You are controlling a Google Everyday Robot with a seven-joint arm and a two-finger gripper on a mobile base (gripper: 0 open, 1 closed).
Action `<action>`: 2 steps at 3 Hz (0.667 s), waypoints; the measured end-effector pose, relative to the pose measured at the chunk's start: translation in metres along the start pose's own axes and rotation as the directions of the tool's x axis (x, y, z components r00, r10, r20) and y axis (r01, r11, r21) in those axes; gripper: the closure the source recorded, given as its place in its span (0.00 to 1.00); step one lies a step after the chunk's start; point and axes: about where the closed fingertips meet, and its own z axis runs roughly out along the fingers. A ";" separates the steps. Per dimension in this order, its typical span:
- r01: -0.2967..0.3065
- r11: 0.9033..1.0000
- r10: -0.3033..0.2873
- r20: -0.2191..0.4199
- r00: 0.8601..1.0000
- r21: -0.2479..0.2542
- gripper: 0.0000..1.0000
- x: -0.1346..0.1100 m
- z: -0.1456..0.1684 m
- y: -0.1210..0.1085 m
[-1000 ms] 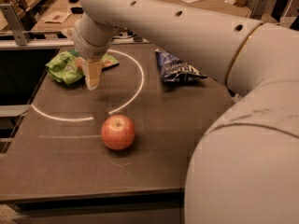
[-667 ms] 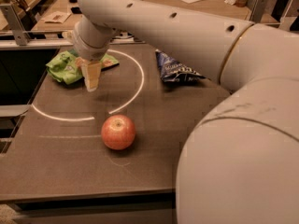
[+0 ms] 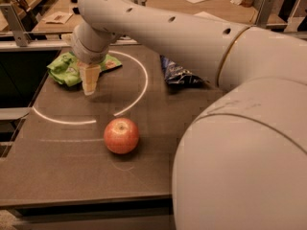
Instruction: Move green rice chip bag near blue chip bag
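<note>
Gripper [image 3: 89, 84] hangs beyond the apple [image 3: 122, 135], its claw open and empty.
The green rice chip bag [image 3: 63, 71] lies behind-left of the apple, the blue chip bag [image 3: 178, 74] behind-right.

1 apple [image 3: 121, 135], 1 blue bag [image 3: 178, 74], 1 green bag [image 3: 64, 70] (claw [image 3: 88, 87] beside)

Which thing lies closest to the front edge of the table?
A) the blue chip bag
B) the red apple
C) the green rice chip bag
B: the apple sits alone near the front of the table; the green rice chip bag and the blue chip bag lie farther back, with the pincer just beside the green one.
</note>
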 end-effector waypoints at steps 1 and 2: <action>0.002 1.000 -0.002 0.024 1.000 0.019 0.00 -0.001 0.005 -0.012; 0.014 0.999 -0.015 0.041 0.999 0.038 0.16 -0.001 0.005 -0.023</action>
